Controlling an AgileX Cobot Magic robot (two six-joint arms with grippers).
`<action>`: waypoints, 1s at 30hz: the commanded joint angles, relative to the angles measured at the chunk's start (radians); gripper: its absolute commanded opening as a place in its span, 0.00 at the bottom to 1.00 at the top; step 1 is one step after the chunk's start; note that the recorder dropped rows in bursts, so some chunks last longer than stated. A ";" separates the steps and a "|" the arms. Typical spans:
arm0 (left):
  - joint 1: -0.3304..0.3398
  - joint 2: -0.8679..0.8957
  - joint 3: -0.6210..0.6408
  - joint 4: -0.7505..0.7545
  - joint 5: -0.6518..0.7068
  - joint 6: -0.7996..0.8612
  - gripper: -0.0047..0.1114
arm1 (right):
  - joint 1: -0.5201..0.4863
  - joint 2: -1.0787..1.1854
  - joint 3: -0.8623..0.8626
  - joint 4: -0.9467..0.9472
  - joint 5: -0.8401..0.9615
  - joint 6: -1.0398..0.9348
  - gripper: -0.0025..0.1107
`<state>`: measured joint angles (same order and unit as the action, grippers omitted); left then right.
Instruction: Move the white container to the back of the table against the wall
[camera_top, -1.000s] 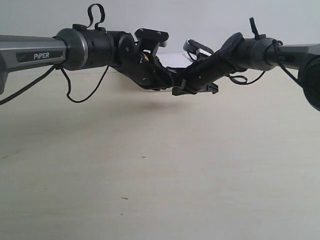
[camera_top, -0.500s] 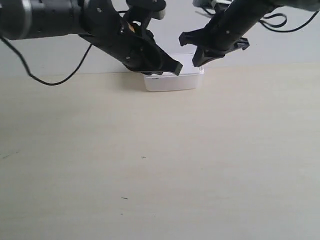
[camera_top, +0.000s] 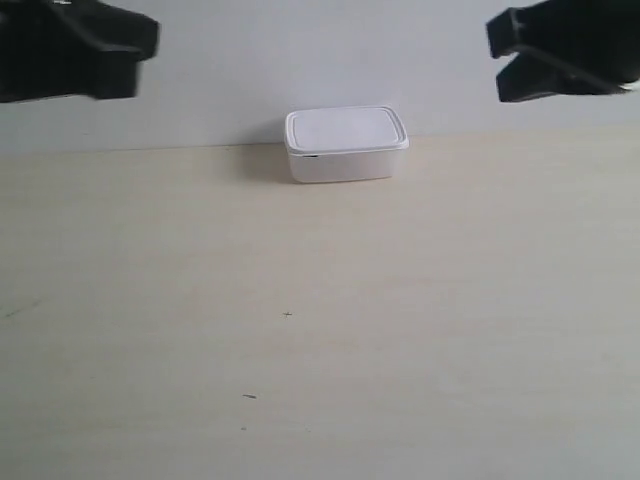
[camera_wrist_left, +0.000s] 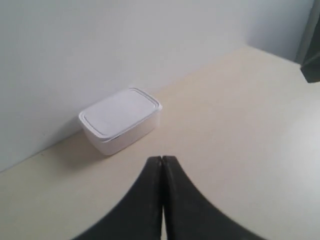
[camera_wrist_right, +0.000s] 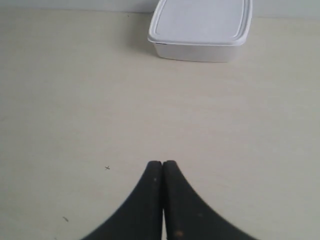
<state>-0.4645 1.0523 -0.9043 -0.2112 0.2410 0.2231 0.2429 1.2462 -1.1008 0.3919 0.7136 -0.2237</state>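
Observation:
The white container (camera_top: 345, 145) stands on the table (camera_top: 320, 360) at its far edge, its back against the wall (camera_top: 300, 50), lid on. Nothing touches it. The arm at the exterior view's left (camera_top: 75, 55) and the arm at the exterior view's right (camera_top: 565, 50) hang high up at the top corners, well apart from the box. In the left wrist view my left gripper (camera_wrist_left: 162, 159) is shut and empty, with the container (camera_wrist_left: 120, 120) some way ahead. My right gripper (camera_wrist_right: 162, 163) is also shut and empty, the container (camera_wrist_right: 200, 25) far ahead of it.
The beige table carries only tiny dark specks (camera_top: 287, 315) in the middle and near the front. A dark part of the other arm (camera_wrist_left: 312, 60) shows at the edge of the left wrist view. The wall closes off the back.
Both arms have risen and drawn apart from the container toward the upper corners of the exterior view. The box, hidden behind them a second ago, now stands in full view at the wall.

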 joint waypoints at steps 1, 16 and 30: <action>0.003 -0.292 0.191 -0.012 -0.015 -0.002 0.04 | 0.002 -0.273 0.248 0.013 -0.073 0.045 0.02; 0.003 -0.855 0.782 0.075 -0.474 -0.012 0.04 | 0.002 -0.762 0.731 0.011 -0.595 0.068 0.02; 0.003 -0.825 0.798 0.075 -0.400 0.009 0.04 | 0.002 -0.698 0.734 0.011 -0.588 0.068 0.02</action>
<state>-0.4645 0.2221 -0.1132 -0.1357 -0.1634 0.2279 0.2429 0.5466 -0.3692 0.4054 0.1301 -0.1548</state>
